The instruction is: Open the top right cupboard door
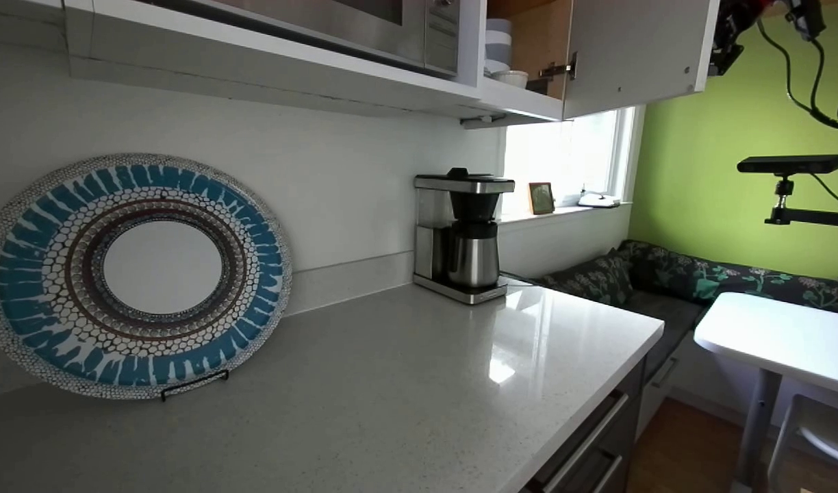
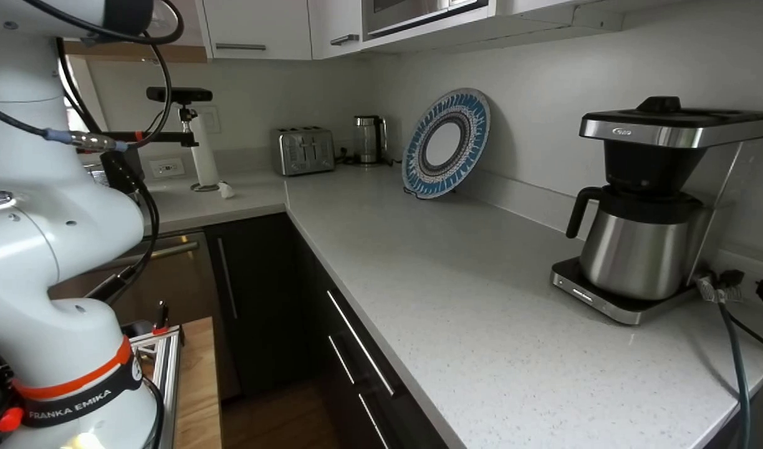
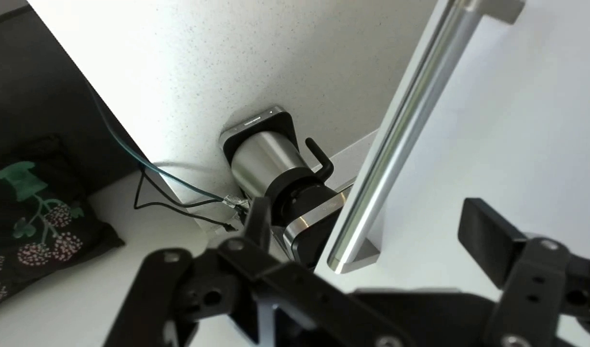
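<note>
Robotiq gripper (image 3: 374, 231) spread wide, nothing grasped.
The bar handle (image 3: 408, 135) of the white cupboard door (image 3: 488, 140) is seen slanted, one end framed between the fingers (image 3: 490, 241); depth is unclear.

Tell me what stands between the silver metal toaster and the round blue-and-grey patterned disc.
In an exterior view, a cylindrical silver-and-black jug stands between them.

There are one coffee maker (image 2: 643, 252), one toaster (image 2: 305, 151), one kettle (image 2: 366, 140), one patterned disc (image 2: 445, 144) and one open cupboard door (image 1: 638, 51).

The countertop (image 2: 481, 280), toaster (image 2: 304, 152) and coffee maker (image 2: 643, 243) show a kitchen.
</note>
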Available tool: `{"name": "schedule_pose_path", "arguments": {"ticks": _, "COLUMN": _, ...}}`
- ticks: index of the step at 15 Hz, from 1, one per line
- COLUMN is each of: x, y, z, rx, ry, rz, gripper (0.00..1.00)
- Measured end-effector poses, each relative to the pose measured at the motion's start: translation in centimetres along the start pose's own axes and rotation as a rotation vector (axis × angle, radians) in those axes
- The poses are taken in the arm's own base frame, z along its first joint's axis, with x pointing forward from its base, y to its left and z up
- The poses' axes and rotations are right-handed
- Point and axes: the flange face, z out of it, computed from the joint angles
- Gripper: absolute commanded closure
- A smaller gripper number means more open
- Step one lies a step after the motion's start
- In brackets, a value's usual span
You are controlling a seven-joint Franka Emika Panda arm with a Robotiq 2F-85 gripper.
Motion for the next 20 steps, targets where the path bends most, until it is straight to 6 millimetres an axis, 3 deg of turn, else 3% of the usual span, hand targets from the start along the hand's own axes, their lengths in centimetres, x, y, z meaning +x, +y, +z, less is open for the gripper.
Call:
{"name": "schedule_pose_path", "arguments": {"ticks": 8, "x": -4.2, "y": 2.0, "z": -4.0, "rx": 0.007, "ry": -0.014, "rz": 0.007, "gripper": 0.0}}
{"name": "schedule_pose_path", "arguments": {"ticks": 20, "x": -10.4, "y": -1.2, "z": -9.7, "rx": -0.009, "ry": 0.047, "rz": -0.032, "gripper": 0.0}}
